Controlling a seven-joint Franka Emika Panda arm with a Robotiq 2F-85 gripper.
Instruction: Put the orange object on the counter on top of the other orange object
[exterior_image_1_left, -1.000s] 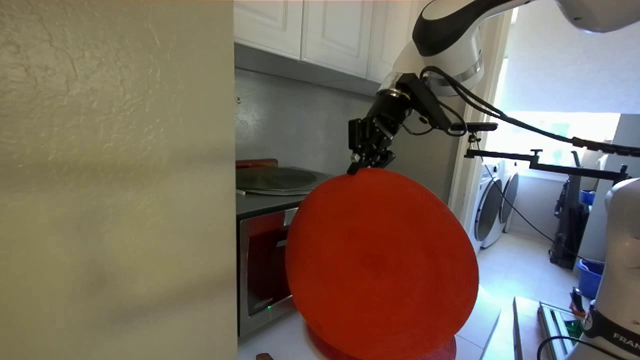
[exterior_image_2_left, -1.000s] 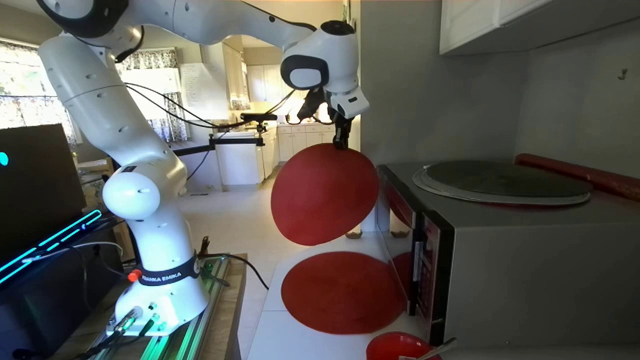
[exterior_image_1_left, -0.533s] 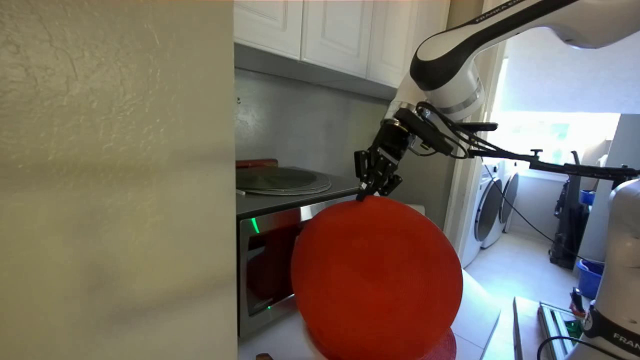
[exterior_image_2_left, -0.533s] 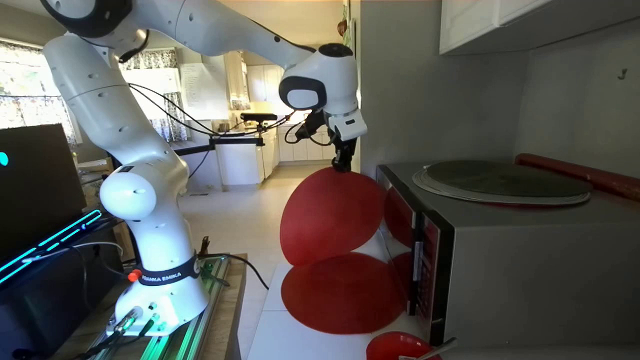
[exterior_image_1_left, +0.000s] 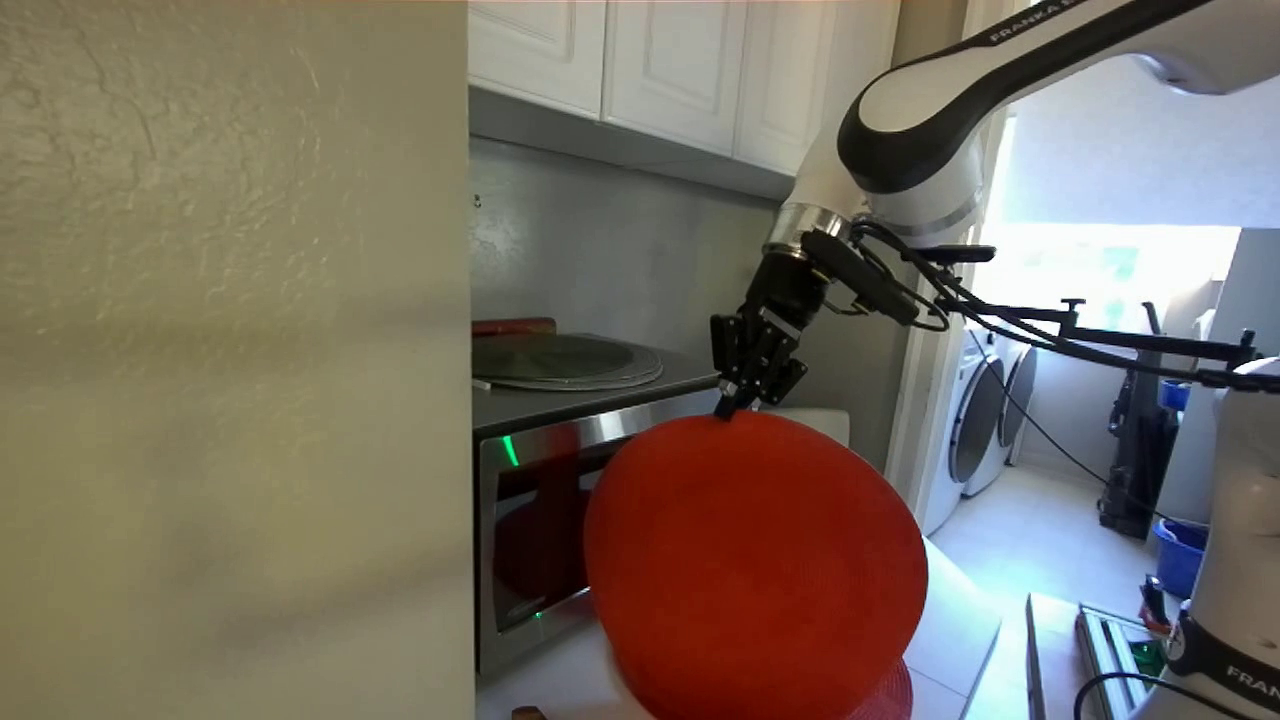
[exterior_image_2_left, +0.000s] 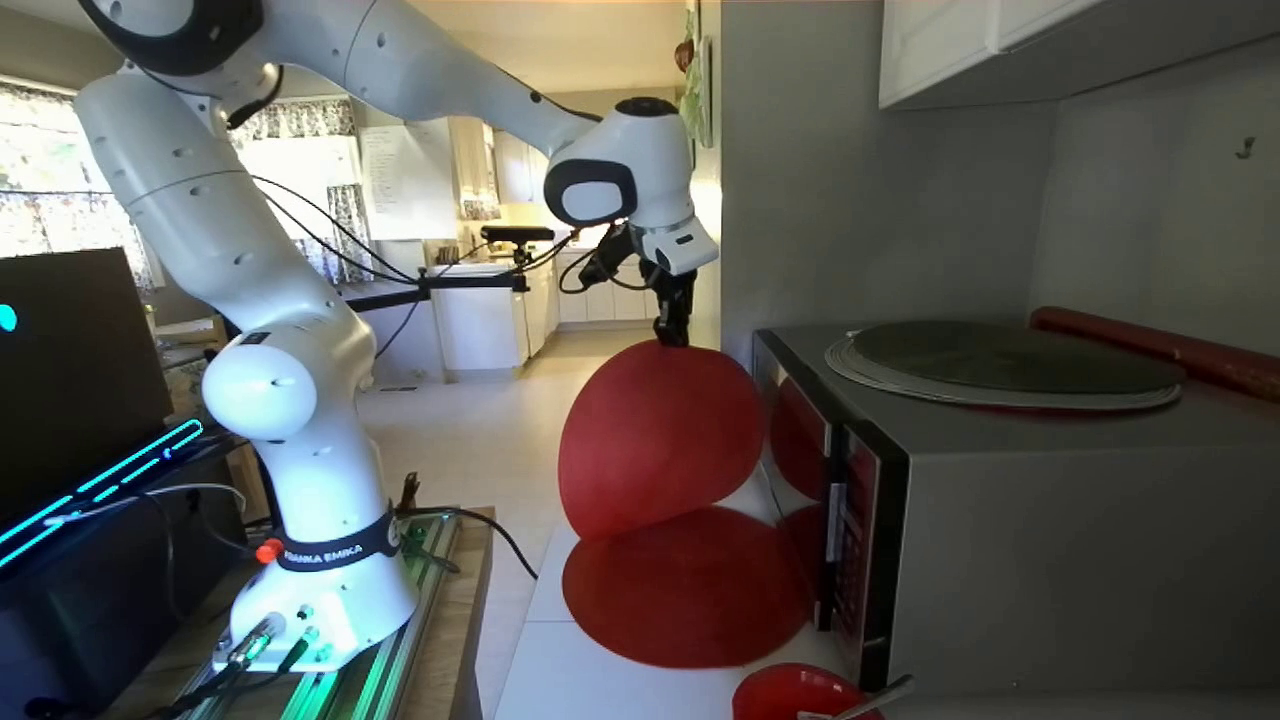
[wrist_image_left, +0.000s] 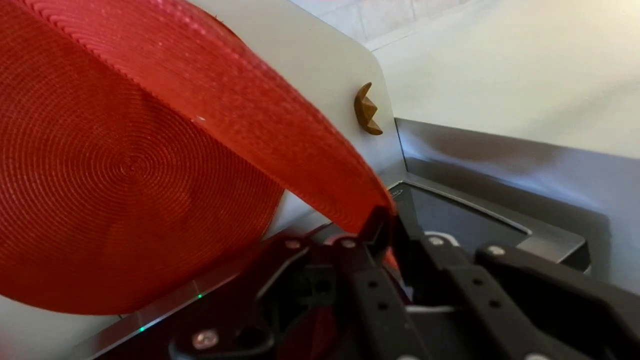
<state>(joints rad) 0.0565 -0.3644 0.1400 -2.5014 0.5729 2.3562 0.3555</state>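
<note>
Wrist view: the black gripper (wrist_image_left: 391, 220) pinches a round red-orange woven mat (wrist_image_left: 240, 110). A matching mat (wrist_image_left: 130, 225) lies on the pale white counter (wrist_image_left: 315, 60).

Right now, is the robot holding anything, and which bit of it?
Yes: the gripper pinches a round red-orange mat by its top edge.

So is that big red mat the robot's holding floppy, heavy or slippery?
The red mat is probably a bit floppy: it looks thin and seems to curve in the wrist view. It's likely light for its size, since the gripper holds it up by just its rim. Not very slippery, maybe: its surface looks finely ridged.
</note>
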